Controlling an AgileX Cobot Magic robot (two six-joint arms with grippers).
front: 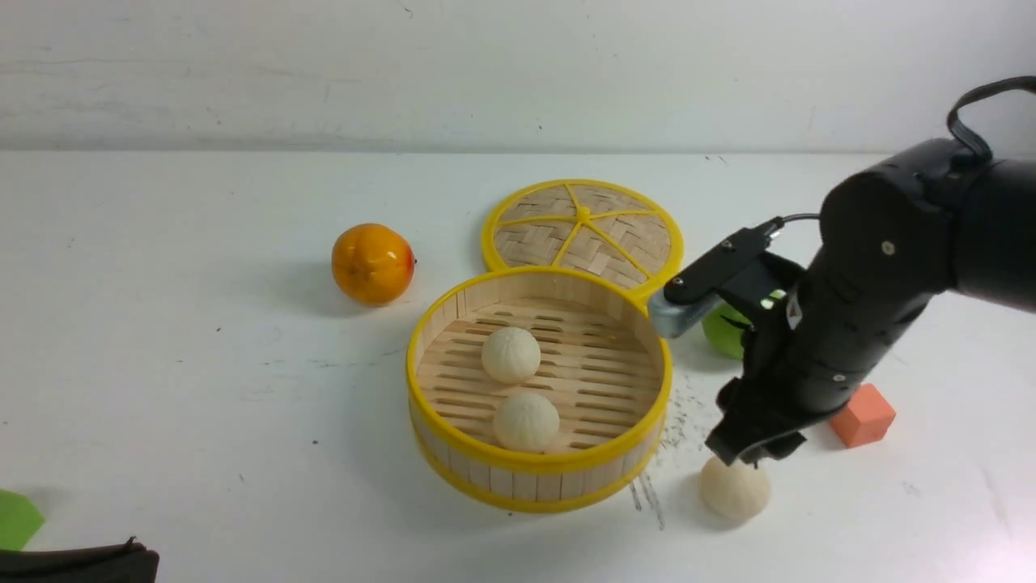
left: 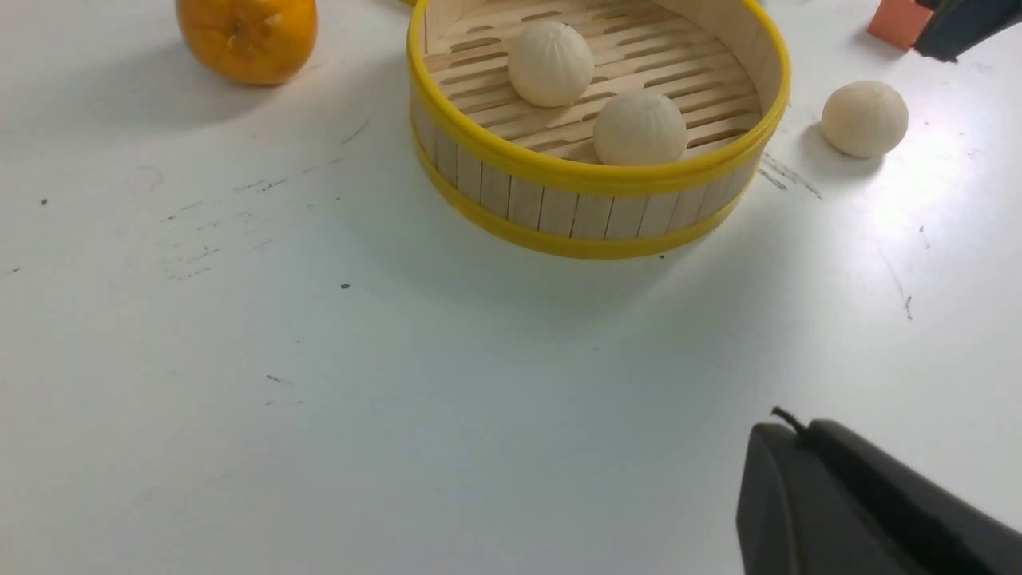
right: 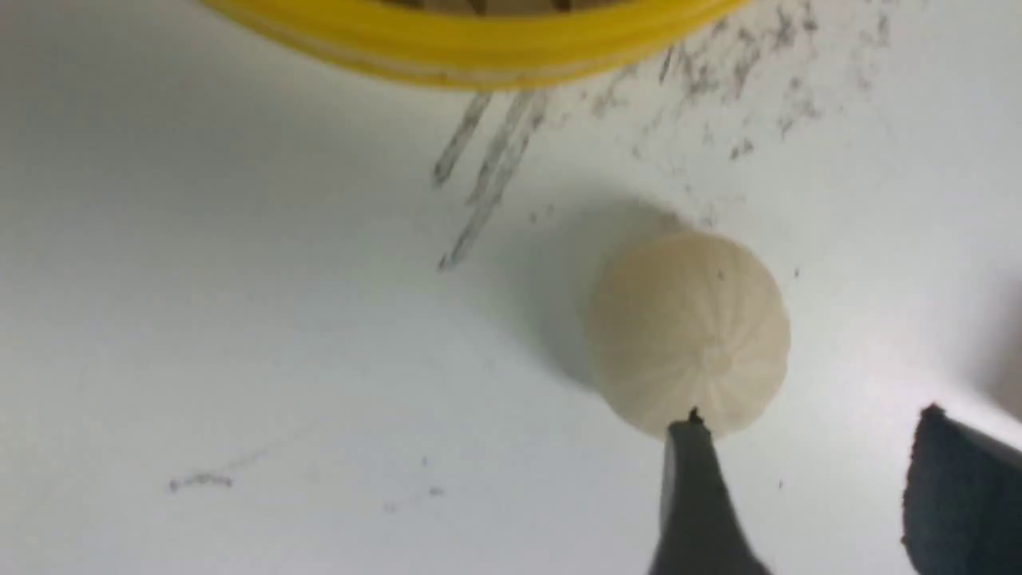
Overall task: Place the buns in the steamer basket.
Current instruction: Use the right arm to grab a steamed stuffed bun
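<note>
Two buns (front: 511,354) lie in the basket (front: 534,463). The third bun (front: 735,490) sits on the tabletop (front: 243,405) just right of the basket. The right tool (front: 753,457) hangs above it, released and empty, set slightly away from the basket, so it likely needs a nudge basketward.

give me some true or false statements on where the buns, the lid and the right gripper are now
1. Two buns lie in the steamer basket. True.
2. The third bun is in the basket too. False: it sits on the table beside the basket.
3. The right gripper is open, with nothing between its jaws. True.
4. The lid covers the basket. False: it lies flat behind it.
</note>
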